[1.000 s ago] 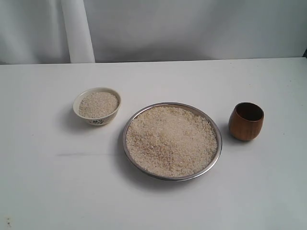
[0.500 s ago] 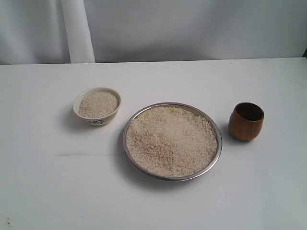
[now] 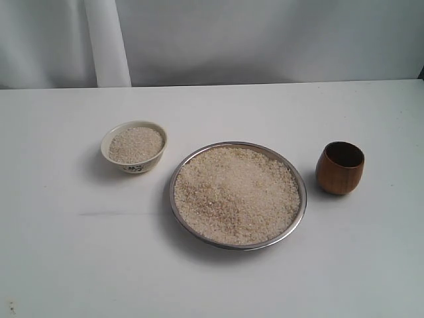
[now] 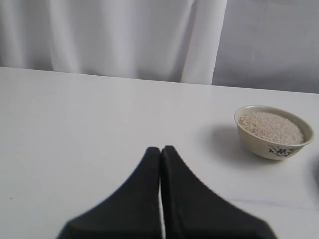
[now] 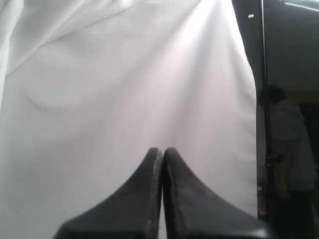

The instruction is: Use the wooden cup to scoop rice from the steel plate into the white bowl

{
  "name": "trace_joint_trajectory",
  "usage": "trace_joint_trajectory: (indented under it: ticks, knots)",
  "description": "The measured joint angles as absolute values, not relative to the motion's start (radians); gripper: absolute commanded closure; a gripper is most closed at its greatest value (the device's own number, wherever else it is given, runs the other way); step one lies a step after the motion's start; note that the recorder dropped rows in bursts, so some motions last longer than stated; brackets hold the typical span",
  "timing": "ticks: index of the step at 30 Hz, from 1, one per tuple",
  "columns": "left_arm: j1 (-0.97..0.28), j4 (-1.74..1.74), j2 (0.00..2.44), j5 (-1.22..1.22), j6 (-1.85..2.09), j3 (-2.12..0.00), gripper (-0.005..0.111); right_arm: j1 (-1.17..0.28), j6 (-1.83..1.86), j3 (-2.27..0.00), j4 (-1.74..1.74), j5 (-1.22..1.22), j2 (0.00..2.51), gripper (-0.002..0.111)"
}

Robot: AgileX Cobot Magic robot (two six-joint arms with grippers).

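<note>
Dim blurred figure [image 5: 291, 144], perhaps a person

Soft, even light. The white bowl [image 4: 274, 132] casts a faint shadow toward my left jaws, dark and blurred. Beyond my right jaws the curtain [image 5: 124, 74] glares.

Exterior looks down on table [image 3: 79, 252]; left wrist shares white bowl [image 3: 116, 163].

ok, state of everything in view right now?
steel plate: flat, heaped with rice.
white bowl: upright, nearly full of rice.
wooden cup: upright, looks empty, not held.
left tool: shut, holding nothing.
right tool: shut, holding nothing.
</note>
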State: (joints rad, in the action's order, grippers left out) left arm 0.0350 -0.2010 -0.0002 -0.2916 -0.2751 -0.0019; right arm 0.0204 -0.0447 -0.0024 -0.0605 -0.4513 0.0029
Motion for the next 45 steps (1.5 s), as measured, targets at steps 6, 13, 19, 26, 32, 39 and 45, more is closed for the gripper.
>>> trace_joint_trajectory:
  ticks: [6,13,19,26,32,39,45]
  knots:
    - [0.035,-0.201,0.000,-0.292,-0.275,-0.002,0.107,0.020,-0.045,-0.002,-0.060,-0.469,0.003,0.108]
    - [0.035,-0.201,0.000,-0.292,-0.275,-0.002,0.107,0.020,-0.047,-0.002,-0.060,-0.469,0.003,0.108]
    - [0.035,-0.201,0.000,-0.292,-0.275,-0.002,0.107,0.020,-0.050,-0.002,-0.060,-0.473,0.003,0.108]
    - [0.035,-0.201,0.000,-0.292,-0.275,-0.002,0.107,0.020,-0.293,-0.002,-0.056,-0.508,0.002,0.108]
    - [0.035,-0.201,0.000,-0.292,-0.275,-0.002,0.107,0.020,-0.413,-0.044,-0.084,-0.444,0.002,0.108]
    - [0.035,-0.201,0.000,-0.292,-0.275,-0.002,0.107,-0.011,-0.497,-0.343,-0.271,-0.064,0.189,0.108]
    - [0.035,-0.201,0.000,-0.292,-0.275,-0.002,0.107,-0.019,-0.409,-0.596,-0.345,0.148,0.427,0.108]
